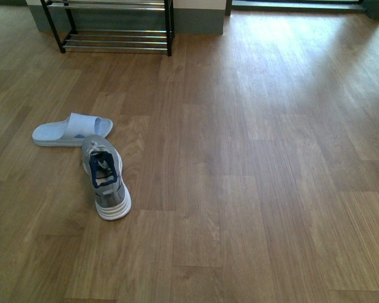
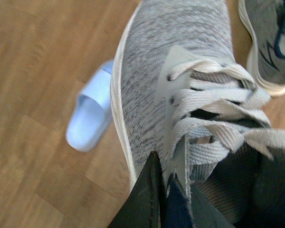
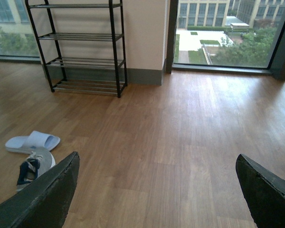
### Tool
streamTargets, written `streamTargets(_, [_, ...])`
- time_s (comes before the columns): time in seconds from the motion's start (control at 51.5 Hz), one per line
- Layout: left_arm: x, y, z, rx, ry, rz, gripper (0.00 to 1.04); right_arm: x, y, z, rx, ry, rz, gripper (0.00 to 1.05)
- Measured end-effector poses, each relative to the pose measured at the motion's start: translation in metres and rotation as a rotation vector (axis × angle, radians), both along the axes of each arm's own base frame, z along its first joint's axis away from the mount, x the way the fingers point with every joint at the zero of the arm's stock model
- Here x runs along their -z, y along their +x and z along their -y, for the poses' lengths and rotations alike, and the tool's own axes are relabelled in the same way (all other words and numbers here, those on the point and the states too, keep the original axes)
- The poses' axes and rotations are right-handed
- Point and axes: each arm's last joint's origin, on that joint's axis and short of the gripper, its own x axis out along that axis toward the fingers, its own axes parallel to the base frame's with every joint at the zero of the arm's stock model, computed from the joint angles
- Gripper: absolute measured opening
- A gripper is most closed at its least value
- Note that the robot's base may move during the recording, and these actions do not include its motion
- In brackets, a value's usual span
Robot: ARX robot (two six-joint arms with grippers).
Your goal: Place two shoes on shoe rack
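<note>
Black-framed shoe rack (image 3: 80, 61) against the far wall; grey sneaker (image 2: 171, 57) pinched at its tongue by the left gripper (image 2: 171, 194); second sneaker (image 1: 105, 186) on the floor (image 1: 271, 158) just beside a pale slipper (image 1: 72, 130); right gripper (image 3: 156, 190) fingers spread wide

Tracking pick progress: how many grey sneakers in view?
2. The held sneaker is clamped at its tongue in the left gripper; the floor sneaker stands beside the slipper, short of the rack.
</note>
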Motion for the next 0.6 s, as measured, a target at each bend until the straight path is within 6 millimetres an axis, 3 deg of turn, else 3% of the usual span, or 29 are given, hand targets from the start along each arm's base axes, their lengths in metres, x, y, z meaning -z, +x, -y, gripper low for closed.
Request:
streamTargets(0.175, [-0.045, -0.043, -0.023, -0.012, 0.131, 0.187, 0.02, 0.000, 0.000, 0.000, 0.000, 0.000, 0.000, 0.95])
streamTargets(0.33, [-0.060, -0.070, -0.025, -0.006, 0.286, 0.343, 0.02, 0.000, 0.000, 0.000, 0.000, 0.000, 0.000, 0.95])
streamTargets(0.602, [-0.068, -0.081, -0.026, 0.019, 0.392, 0.397, 0.02, 0.000, 0.000, 0.000, 0.000, 0.000, 0.000, 0.95])
